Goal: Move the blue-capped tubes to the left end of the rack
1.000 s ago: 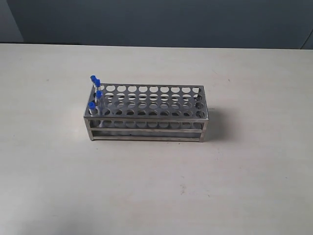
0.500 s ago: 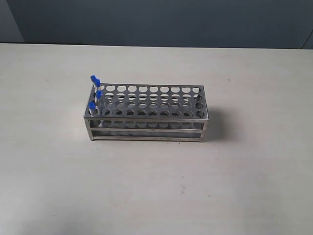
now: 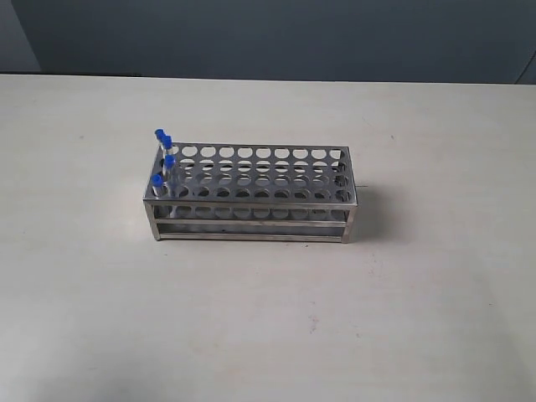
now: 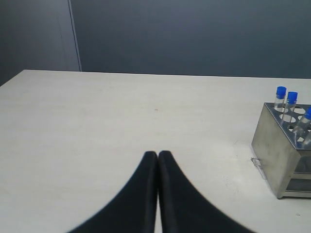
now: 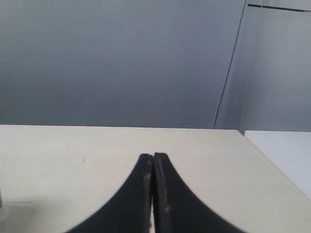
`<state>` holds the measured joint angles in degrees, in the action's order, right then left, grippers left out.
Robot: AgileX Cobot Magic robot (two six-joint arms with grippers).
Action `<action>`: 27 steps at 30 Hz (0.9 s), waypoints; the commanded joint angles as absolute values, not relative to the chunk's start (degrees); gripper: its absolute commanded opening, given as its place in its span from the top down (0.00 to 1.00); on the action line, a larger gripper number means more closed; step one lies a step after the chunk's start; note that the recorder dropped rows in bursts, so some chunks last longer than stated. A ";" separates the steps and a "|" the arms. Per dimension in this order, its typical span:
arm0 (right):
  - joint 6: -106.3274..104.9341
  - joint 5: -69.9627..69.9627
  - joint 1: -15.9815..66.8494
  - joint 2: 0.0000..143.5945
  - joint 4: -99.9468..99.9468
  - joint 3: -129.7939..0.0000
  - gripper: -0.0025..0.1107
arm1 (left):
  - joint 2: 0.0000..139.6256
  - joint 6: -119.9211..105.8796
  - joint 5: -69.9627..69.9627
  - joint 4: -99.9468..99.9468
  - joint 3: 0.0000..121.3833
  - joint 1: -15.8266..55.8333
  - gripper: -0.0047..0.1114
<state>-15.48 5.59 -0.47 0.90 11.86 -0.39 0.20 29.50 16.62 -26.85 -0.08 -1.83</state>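
The steel rack (image 3: 251, 209) stands in the middle of the table in the exterior view. Several blue-capped tubes (image 3: 164, 161) stand upright in the holes at its left end. No arm or gripper shows in the exterior view. In the left wrist view my left gripper (image 4: 158, 154) is shut and empty over bare table, well apart from the rack (image 4: 279, 150) and its blue-capped tubes (image 4: 286, 99). In the right wrist view my right gripper (image 5: 153, 156) is shut with nothing between its fingers; neither rack nor tubes show there.
The pale table (image 3: 268, 318) ends at a dark grey wall (image 3: 276, 38) behind. In the right wrist view a white surface (image 5: 286, 150) adjoins the table's edge.
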 commanded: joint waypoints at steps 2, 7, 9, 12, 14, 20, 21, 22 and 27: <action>-15.95 8.75 -1.46 0.00 13.83 0.00 0.98 | 0.00 29.59 16.66 -26.77 0.00 -1.60 0.95; -15.95 8.75 -1.46 0.00 14.92 0.00 0.98 | 0.00 29.59 16.66 -26.77 0.00 -1.60 0.95; -15.85 8.75 -1.46 0.00 14.92 0.00 0.98 | 0.00 29.59 16.66 -26.77 0.00 -1.60 0.95; -15.85 8.75 -1.46 0.00 14.92 0.00 0.98 | 0.00 29.59 16.66 -26.77 0.00 -1.60 0.95; -15.85 8.75 -1.46 0.00 14.92 0.00 0.98 | 0.00 29.59 16.66 -26.77 0.00 -1.60 0.95; -15.72 8.75 -1.46 0.00 14.92 0.00 0.98 | 0.00 29.59 16.66 -26.77 0.00 -1.60 0.95; -15.72 8.75 -1.46 0.00 14.92 0.00 0.98 | 0.00 29.59 16.66 -26.87 0.00 -1.60 0.95; -15.72 8.75 -1.46 0.00 14.92 0.00 0.98 | 0.00 29.59 16.66 -26.87 0.00 -1.60 0.95; -15.61 8.75 -1.46 0.00 14.92 0.00 0.98 | 0.00 29.59 16.66 -26.87 0.00 -1.60 0.95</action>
<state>-15.60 8.85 -1.09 0.35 14.88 -0.09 0.20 29.50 16.62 -26.85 -0.08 -1.83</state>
